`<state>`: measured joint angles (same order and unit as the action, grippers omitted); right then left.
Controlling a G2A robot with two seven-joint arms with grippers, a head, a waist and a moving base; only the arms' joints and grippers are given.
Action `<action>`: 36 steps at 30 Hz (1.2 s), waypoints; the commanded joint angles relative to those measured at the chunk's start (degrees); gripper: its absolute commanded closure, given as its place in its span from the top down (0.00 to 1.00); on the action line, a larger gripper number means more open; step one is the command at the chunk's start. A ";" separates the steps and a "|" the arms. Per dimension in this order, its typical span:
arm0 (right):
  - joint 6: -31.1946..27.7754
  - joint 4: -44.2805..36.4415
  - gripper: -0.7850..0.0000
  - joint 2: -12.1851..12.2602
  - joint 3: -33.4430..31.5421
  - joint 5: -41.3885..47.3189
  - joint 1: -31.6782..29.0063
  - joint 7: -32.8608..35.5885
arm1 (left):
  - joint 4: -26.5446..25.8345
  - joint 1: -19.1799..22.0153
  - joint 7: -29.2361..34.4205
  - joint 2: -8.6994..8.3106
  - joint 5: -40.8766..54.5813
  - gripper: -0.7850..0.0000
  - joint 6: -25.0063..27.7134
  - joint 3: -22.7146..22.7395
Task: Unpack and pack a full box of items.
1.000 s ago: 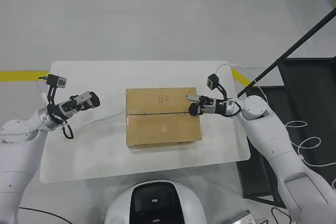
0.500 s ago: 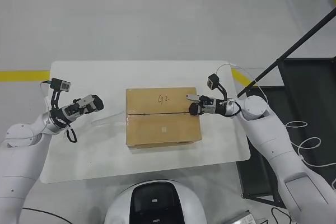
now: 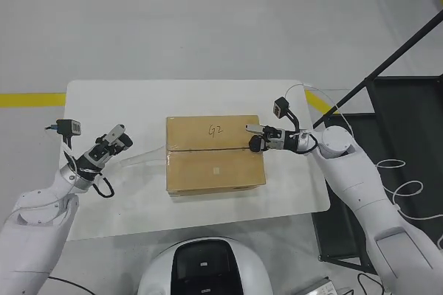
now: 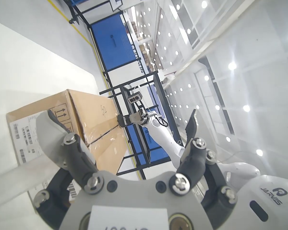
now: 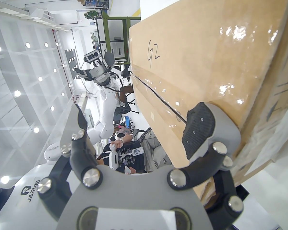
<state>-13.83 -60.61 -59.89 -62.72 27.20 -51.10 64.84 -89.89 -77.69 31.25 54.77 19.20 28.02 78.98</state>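
A closed cardboard box (image 3: pixel 214 153) marked "G2" sits mid-table, its two top flaps meeting at a seam. A clear tape strip (image 3: pixel 144 155) runs from the box's left end toward my left gripper (image 3: pixel 120 137). That gripper hovers open to the left of the box; in the left wrist view (image 4: pixel 120 120) the tape strip (image 4: pixel 19 171) passes by one finger (image 4: pixel 50 123). My right gripper (image 3: pixel 253 139) is open at the box's right end, at the seam. In the right wrist view (image 5: pixel 136 123) one pad (image 5: pixel 198 128) rests against the box (image 5: pixel 194 56) edge, the other finger in free air.
The white table (image 3: pixel 207 96) has bare room on every side of the box. A black metal rack (image 3: pixel 410 147) stands just off the table's right edge, behind my right arm. A yellow line (image 3: pixel 18 99) marks the floor at left.
My left arm has drawn back toward the robot and its wrist has tilted; the gripper end stays left of the box. The right arm and the box have not moved.
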 commanded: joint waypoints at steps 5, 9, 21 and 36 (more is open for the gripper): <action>0.00 0.00 1.00 0.00 0.00 0.00 0.00 0.00 | -6.07 -8.71 -4.67 0.07 0.96 1.00 -1.13 2.06; 0.00 0.00 1.00 0.00 0.00 0.00 0.00 0.00 | -6.72 -9.74 -4.14 0.18 2.97 1.00 -0.98 2.08; 0.00 0.00 1.00 0.00 0.00 0.00 0.00 0.00 | -6.72 -9.74 -4.14 0.18 2.97 1.00 -0.98 2.08; 0.00 0.00 1.00 0.00 0.00 0.00 0.00 0.00 | -14.40 -25.01 -20.73 1.80 3.84 1.00 1.21 2.31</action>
<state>-13.83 -60.61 -59.89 -62.72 27.20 -51.10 64.84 -104.21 -101.56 11.32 56.45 22.67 28.72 81.43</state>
